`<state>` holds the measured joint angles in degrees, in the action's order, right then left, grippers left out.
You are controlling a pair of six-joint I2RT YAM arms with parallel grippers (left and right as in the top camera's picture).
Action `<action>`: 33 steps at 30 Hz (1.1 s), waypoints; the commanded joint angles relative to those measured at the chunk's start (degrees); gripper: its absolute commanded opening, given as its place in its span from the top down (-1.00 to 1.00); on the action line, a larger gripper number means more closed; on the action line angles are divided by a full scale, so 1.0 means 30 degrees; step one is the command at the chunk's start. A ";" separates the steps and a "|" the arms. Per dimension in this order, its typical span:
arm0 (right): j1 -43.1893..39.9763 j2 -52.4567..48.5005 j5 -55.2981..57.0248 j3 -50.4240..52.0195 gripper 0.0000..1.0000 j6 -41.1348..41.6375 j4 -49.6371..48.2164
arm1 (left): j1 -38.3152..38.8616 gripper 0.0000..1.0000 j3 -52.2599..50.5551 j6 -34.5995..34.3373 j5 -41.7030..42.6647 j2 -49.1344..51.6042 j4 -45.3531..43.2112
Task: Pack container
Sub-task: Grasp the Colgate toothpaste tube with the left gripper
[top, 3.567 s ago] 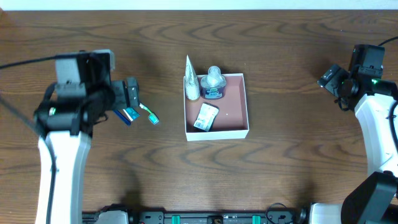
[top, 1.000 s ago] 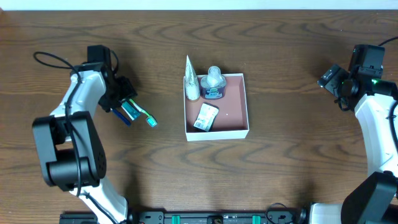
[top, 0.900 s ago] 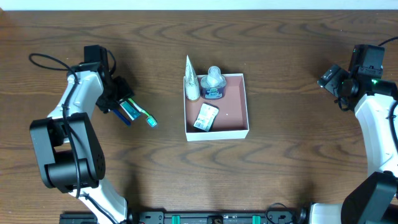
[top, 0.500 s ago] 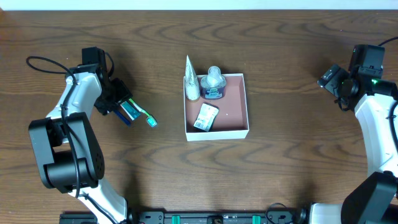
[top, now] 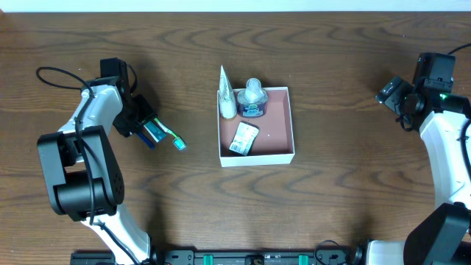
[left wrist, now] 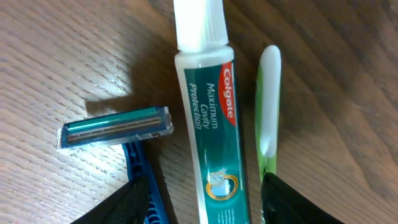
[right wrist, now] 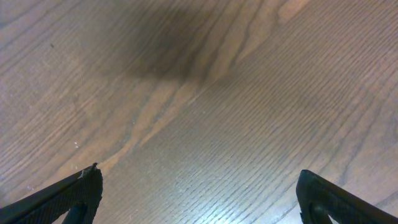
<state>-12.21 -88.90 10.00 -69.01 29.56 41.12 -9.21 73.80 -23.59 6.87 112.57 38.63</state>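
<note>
- Left gripper (left wrist: 205,208) is pointing down with its fingers spread around a toothpaste tube (left wrist: 205,124), which is lying between a razor (left wrist: 115,127) and a toothbrush (left wrist: 268,106).
- Right gripper (right wrist: 199,199) is hanging with its fingers spread wide over the wooden table (right wrist: 199,93).
- Container (top: 274,121) is sitting mid-table, well apart from both grippers, and is holding a small bottle (top: 252,99).

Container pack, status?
Left tool open, straddling toothpaste, razor and toothbrush beside it. Right tool open over bare table. Container part-filled, room left. Nothing in the way.
</note>
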 commanded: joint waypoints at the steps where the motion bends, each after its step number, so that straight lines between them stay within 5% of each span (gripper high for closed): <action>1: -0.0051 -0.0117 0.0087 -0.0087 -0.99 0.0211 0.0015 | -0.0029 -0.18 -0.0299 -0.0015 -0.0182 0.1224 -0.0087; 18: -0.0051 -0.0117 0.0087 -0.0087 -0.99 0.0211 0.0015 | -0.0029 -0.02 -0.0299 -0.0007 -0.0175 0.1304 0.1071; 30: -0.0051 -0.0117 0.0087 -0.0087 -0.98 0.0211 0.0015 | -0.0029 -0.02 -0.0299 0.0350 -0.0168 0.1304 -0.0991; 33: -0.0051 -0.0117 0.0087 -0.0087 -0.99 0.0211 0.0015 | -0.0029 0.12 -0.0299 0.0357 -0.0168 0.1304 -0.0816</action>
<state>-12.21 -88.90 10.02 -69.01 29.56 41.10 -9.21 74.28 -23.49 6.11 114.59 35.48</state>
